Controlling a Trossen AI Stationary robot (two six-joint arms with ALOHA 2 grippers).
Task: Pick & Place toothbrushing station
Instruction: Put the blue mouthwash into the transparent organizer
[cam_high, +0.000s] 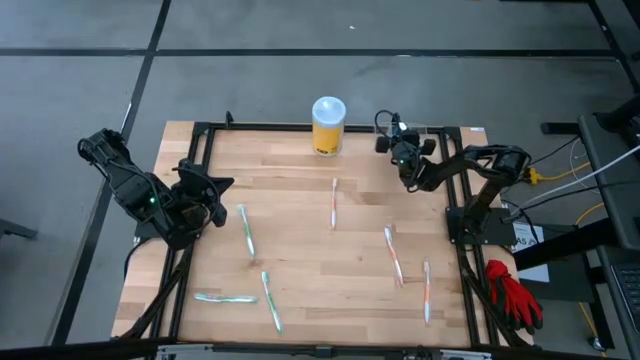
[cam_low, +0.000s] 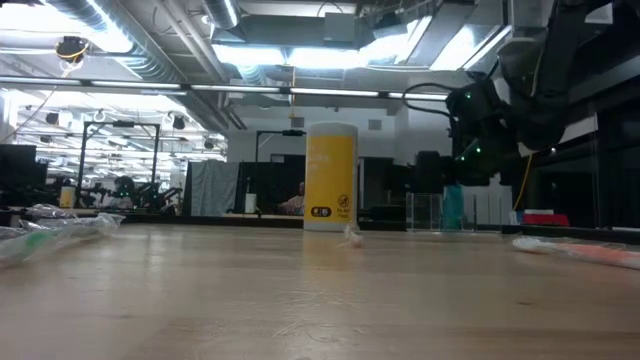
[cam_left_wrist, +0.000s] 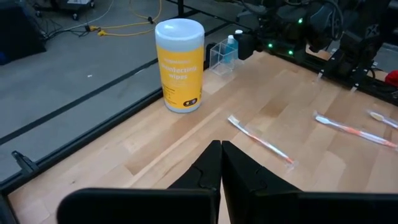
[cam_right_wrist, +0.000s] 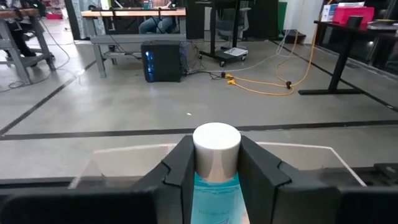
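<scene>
The left gripper (cam_high: 205, 195) is waiting at nine o'clock, fingers pressed together. Far off at one o'clock, the right gripper (cam_right_wrist: 214, 163) is pinching a white-capped blue bottle (cam_right_wrist: 216, 163) over the clear toothbrushing station (cam_left_wrist: 222, 55), sitting beside the yellow wipes canister (cam_high: 328, 126).

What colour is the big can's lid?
White. The can is yellow with a white lid, clearest in the left wrist view.

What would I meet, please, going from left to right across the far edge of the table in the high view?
Yellow canister → right gripper, closed on a small white-capped bottle → clear toothbrushing station.
</scene>
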